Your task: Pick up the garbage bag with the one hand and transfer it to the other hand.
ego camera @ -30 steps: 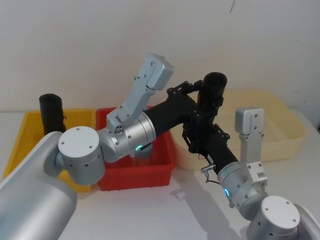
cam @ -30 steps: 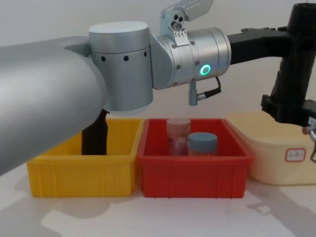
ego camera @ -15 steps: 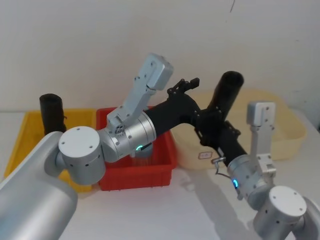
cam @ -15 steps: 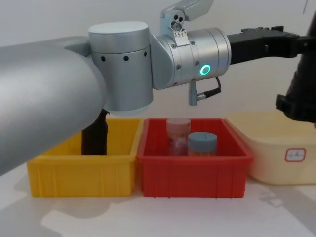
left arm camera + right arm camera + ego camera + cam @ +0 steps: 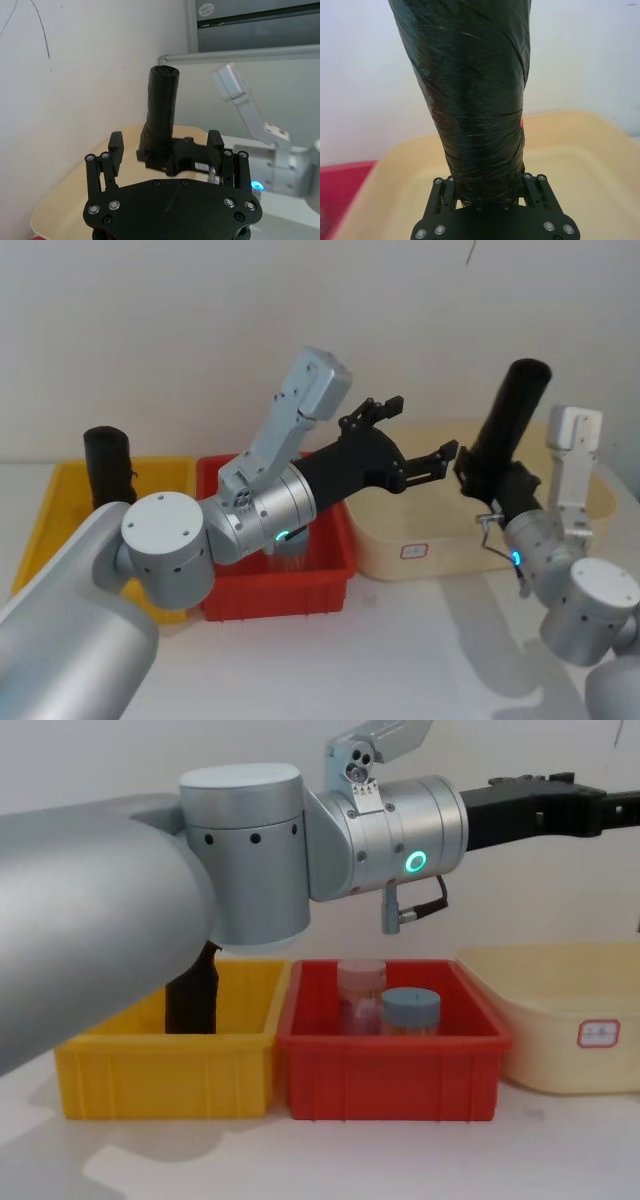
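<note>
Since a second ago the right gripper [image 5: 482, 475] has carried the garbage bag [image 5: 508, 425] rightward, clamped on its lower end above the cream tub [image 5: 450, 540] near the desk's [image 5: 400, 660] right edge; left gripper [image 5: 420, 428] gapes empty; roll looks light, firm, slick, so a mid-length grip seems safest.

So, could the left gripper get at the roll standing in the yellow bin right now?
Probably yes: the left gripper is open and empty, and the roll stands upright, nothing above it.

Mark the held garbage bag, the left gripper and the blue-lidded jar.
garbage bag [image 5: 506, 422]: head view, middle of the raised black roll.
left gripper [image 5: 420, 427]: head view, midway between its open fingertips.
blue-lidded jar [image 5: 410, 1004]: chest view, on the blue lid, inside the red bin.
</note>
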Robot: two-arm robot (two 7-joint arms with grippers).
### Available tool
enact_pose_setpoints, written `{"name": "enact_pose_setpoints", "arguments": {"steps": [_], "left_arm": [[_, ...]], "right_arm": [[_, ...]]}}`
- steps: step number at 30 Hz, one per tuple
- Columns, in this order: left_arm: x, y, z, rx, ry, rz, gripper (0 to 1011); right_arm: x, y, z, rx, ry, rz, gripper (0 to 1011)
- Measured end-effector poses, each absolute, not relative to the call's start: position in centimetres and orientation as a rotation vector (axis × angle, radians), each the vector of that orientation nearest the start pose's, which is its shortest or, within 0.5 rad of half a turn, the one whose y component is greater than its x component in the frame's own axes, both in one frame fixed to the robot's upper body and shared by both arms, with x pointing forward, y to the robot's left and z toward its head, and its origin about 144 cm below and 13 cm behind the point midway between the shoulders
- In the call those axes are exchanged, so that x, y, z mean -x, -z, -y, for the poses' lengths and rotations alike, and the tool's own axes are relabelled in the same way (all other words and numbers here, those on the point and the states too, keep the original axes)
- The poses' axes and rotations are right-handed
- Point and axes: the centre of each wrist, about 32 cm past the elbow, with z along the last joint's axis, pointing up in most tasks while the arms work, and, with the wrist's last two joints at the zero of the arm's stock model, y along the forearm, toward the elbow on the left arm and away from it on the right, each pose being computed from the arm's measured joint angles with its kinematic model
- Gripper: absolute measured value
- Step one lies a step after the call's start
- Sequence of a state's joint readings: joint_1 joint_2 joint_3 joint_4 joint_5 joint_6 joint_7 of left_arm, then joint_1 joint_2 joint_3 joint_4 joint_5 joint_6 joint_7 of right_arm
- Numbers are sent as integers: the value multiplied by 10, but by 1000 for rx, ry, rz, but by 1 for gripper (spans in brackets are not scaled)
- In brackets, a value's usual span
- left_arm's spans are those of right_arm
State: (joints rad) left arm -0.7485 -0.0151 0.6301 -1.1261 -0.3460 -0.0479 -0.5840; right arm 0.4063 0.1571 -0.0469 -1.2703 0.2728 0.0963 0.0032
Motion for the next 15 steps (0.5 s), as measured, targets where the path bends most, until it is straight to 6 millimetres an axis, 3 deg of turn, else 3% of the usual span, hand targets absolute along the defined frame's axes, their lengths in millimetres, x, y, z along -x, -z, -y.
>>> {"name": "enact_pose_setpoints", "arguments": {"steps": [3,15], "left_arm": [[-599,-1286,-48,122,-409,214,1001],[-599,-1286,-48,122,-409,214,1001]], "right_arm": [[-580,-1209,284,-81,1601,-93,555],[-600,-1222,312,-6,1698,-61,922]]}}
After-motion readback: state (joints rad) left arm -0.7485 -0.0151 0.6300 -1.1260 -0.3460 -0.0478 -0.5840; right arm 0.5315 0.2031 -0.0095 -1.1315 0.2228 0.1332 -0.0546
